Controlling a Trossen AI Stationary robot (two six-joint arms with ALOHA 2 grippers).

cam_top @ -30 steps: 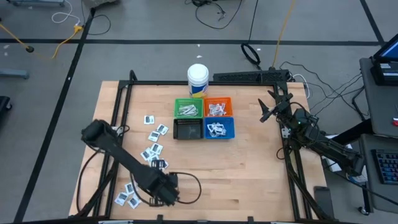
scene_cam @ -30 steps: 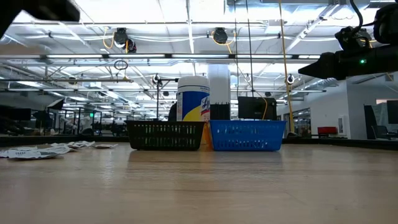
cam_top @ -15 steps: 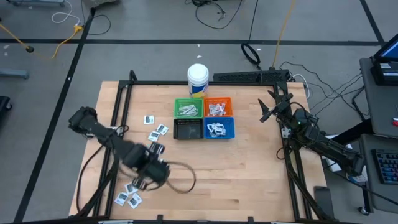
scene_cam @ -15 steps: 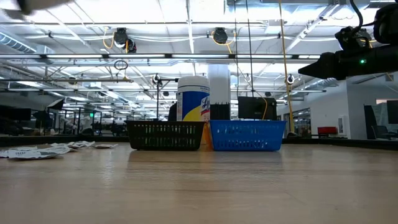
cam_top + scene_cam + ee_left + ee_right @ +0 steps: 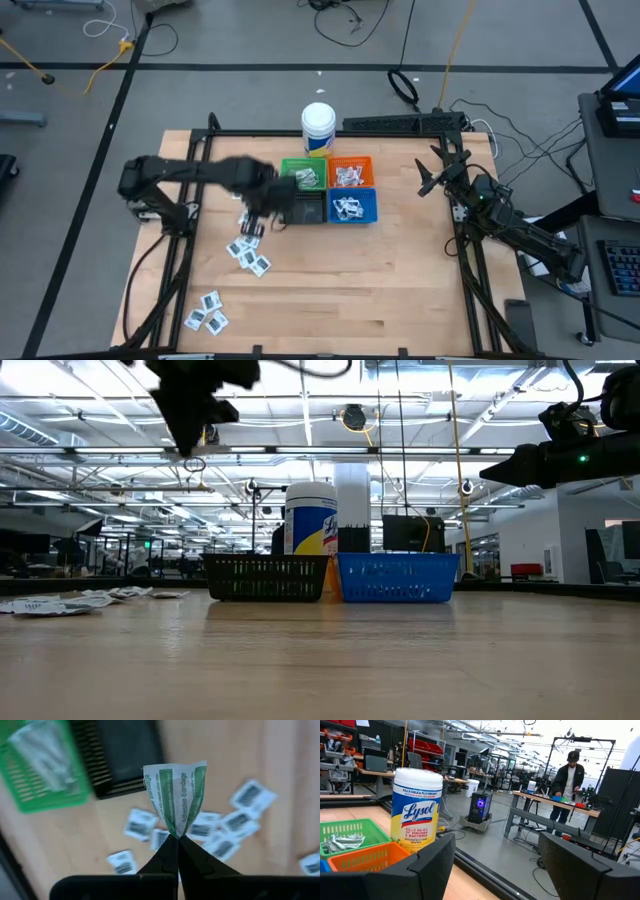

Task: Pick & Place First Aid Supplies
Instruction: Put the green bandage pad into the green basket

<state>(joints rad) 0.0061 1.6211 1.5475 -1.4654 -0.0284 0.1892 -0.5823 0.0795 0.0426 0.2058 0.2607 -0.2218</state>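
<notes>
My left gripper (image 5: 177,839) is shut on a white-and-green adhesive bandage packet (image 5: 175,790). It hangs over the table just left of the black bin (image 5: 302,208), high at the upper left of the low view (image 5: 200,400). Loose white sachets (image 5: 248,252) lie flat on the wood under and near it, and a few more (image 5: 206,316) lie by the near edge. The green bin (image 5: 302,174) holds similar strips. My right gripper (image 5: 505,870) waits open at the right side (image 5: 432,170), pointing level toward the bins. My left gripper pinches the bandage packet between its two fingertips at one narrowed end (image 5: 176,831), where the packet is creased together. The fingers point down from above. The packet is lifted clear of the table, and its free end (image 5: 175,770) fans out wider beyond the fingertips.
Four small bins stand together at the table's middle back: green, orange (image 5: 350,173), black and blue (image 5: 352,207). A white wipes tub (image 5: 318,128) stands behind them. A black frame rail (image 5: 470,270) runs along the right side. A person (image 5: 570,775) stands far off in the room.
My left gripper has swung from the table's near left corner toward the far edge and right, toward the bins. It has risen and rolled about its own axis on the way. It has stayed shut, carrying the bandage packet clear of the table.
</notes>
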